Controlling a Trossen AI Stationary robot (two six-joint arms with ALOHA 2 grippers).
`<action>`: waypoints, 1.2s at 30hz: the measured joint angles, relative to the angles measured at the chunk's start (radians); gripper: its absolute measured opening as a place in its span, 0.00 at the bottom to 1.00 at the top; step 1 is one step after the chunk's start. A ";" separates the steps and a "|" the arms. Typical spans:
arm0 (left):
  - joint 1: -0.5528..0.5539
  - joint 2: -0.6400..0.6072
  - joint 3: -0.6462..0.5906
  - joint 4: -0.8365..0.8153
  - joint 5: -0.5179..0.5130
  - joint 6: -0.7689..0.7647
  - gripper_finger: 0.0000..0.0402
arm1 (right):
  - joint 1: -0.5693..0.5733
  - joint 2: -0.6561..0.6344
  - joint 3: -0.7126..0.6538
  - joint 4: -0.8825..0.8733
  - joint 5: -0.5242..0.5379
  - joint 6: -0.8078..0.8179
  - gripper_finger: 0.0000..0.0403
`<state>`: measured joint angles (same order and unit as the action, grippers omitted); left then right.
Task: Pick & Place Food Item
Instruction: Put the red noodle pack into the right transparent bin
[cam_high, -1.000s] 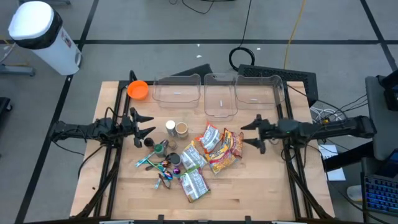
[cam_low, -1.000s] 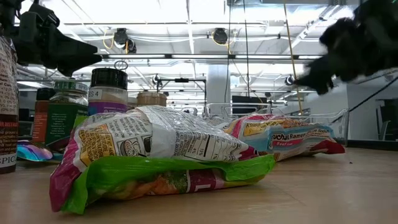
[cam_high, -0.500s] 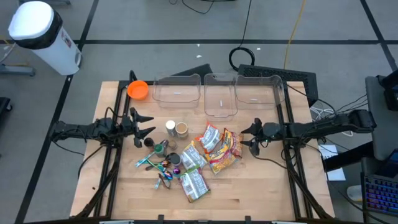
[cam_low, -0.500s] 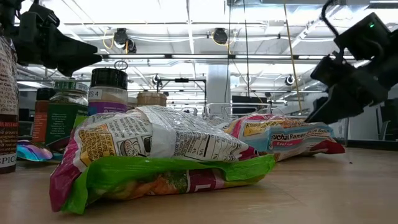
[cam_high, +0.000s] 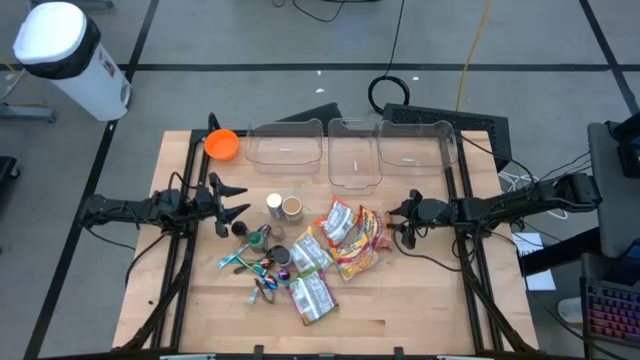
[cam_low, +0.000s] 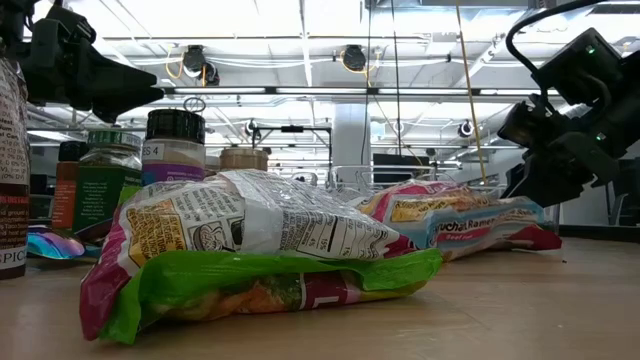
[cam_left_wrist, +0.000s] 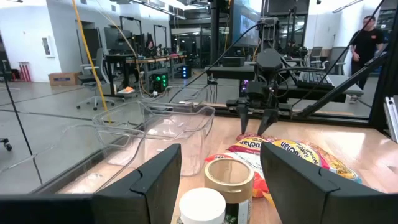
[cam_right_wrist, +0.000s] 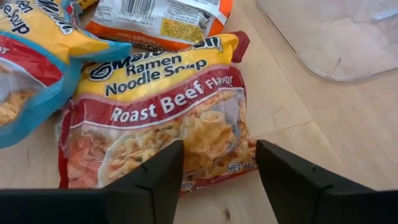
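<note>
Several ramen packets (cam_high: 345, 238) lie flat in a loose pile at the table's middle. The rightmost is a red and yellow roast beef packet (cam_right_wrist: 161, 118), also seen in the high view (cam_high: 372, 235). My right gripper (cam_high: 403, 228) is open and tipped down just above this packet's right end, and its fingertips (cam_right_wrist: 217, 180) straddle that end without touching it. It also shows in the low view (cam_low: 545, 160). My left gripper (cam_high: 235, 205) is open and empty, level, left of two small jars (cam_high: 283, 207).
Three clear bins (cam_high: 355, 150) stand along the far edge, with an orange bowl (cam_high: 222, 145) at the far left. Spice jars (cam_low: 175, 145) and shiny utensils lie left of the pile. Another green packet (cam_high: 313, 295) lies near the front.
My right gripper has tipped its fingers down and has come lower. The packets have not moved.
</note>
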<state>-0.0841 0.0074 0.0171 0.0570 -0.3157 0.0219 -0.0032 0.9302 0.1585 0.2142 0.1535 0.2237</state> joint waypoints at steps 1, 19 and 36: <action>0.000 0.000 0.000 0.000 0.000 0.000 0.57 | 0.000 0.000 0.000 0.000 0.000 0.000 0.44; 0.000 0.000 0.000 0.000 0.000 0.000 0.57 | 0.000 0.000 0.000 0.000 0.001 -0.004 0.08; 0.000 0.000 0.000 0.000 0.000 0.000 0.57 | 0.000 -0.010 0.000 0.258 -0.013 -0.116 0.00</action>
<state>-0.0837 0.0074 0.0170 0.0570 -0.3157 0.0216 -0.0029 0.9204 0.1589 0.4723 0.1409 0.1082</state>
